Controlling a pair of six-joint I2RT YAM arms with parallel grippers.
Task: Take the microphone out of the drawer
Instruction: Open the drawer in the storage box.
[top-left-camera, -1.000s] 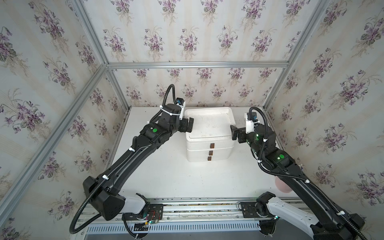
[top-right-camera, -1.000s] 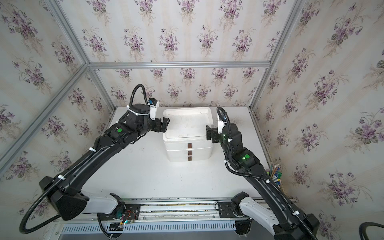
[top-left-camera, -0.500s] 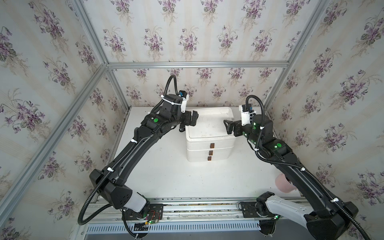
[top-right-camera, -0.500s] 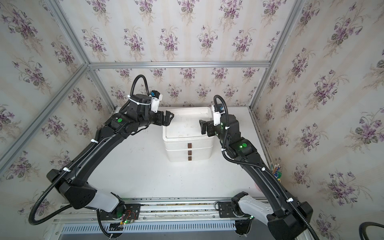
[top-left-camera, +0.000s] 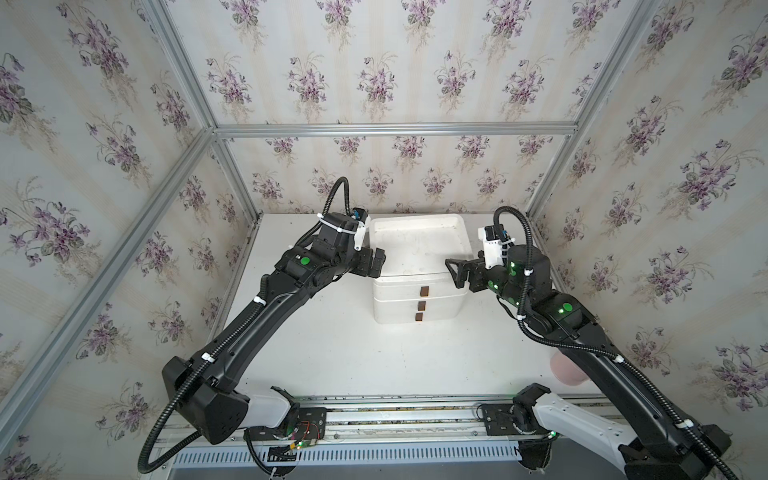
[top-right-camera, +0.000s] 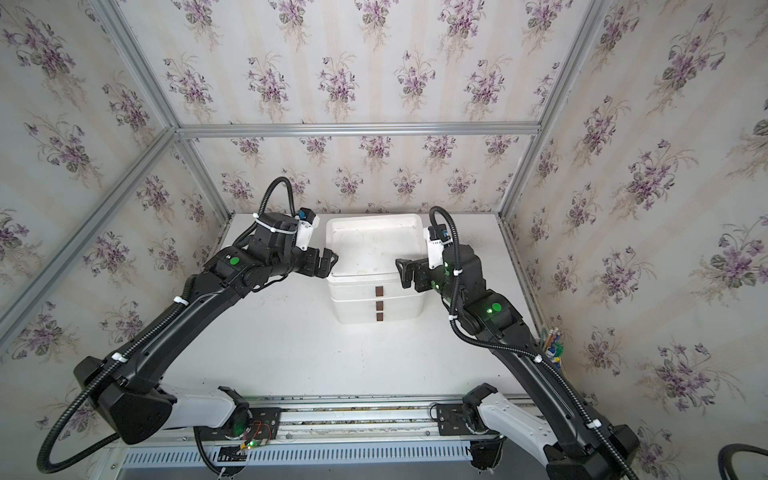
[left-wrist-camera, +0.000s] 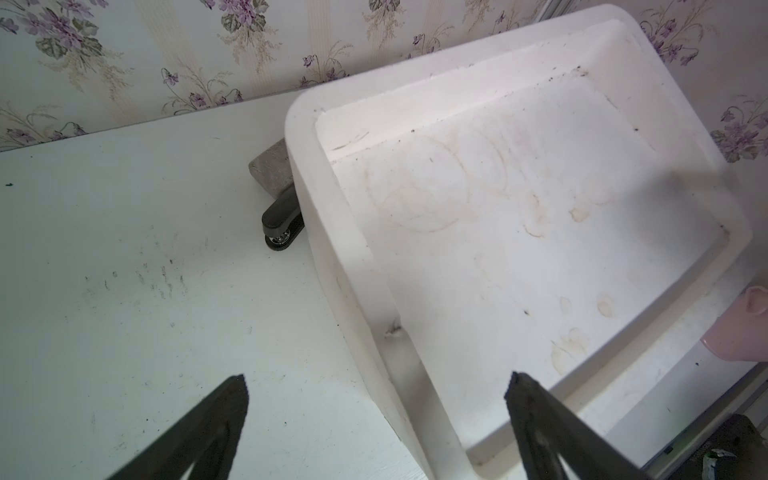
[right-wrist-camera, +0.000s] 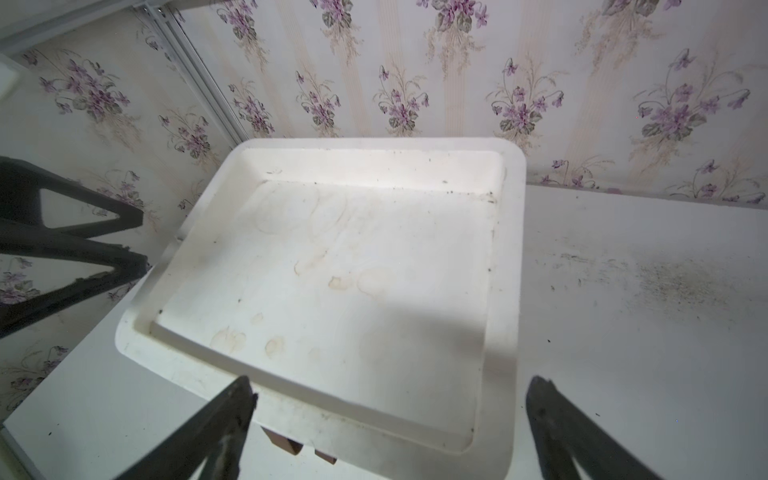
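Note:
A white drawer unit (top-left-camera: 419, 249) (top-right-camera: 374, 245) stands at the back middle of the table. Three brown drawer handles (top-left-camera: 423, 291) (top-right-camera: 378, 291) are stacked on its front, and all drawers look shut. Its top is an empty, stained tray (left-wrist-camera: 498, 208) (right-wrist-camera: 353, 270). The microphone is hidden. My left gripper (top-left-camera: 377, 266) (top-right-camera: 328, 264) (left-wrist-camera: 378, 378) is open at the unit's upper left edge. My right gripper (top-left-camera: 454, 272) (top-right-camera: 402, 272) (right-wrist-camera: 392, 381) is open at the upper right front corner, above the handles (right-wrist-camera: 286, 442). Neither holds anything.
A pink cup (top-left-camera: 567, 370) (left-wrist-camera: 739, 328) stands near the table's right front. A black stapler (left-wrist-camera: 282, 220) and a grey block (left-wrist-camera: 272, 170) sit behind the unit's left side. Coloured pens (top-right-camera: 555, 345) stand near the right wall. Papered walls enclose three sides.
Both grippers rose and swung in toward the unit's top, then came a little lower and nearer the front. The right one ended further in. Both stayed open.

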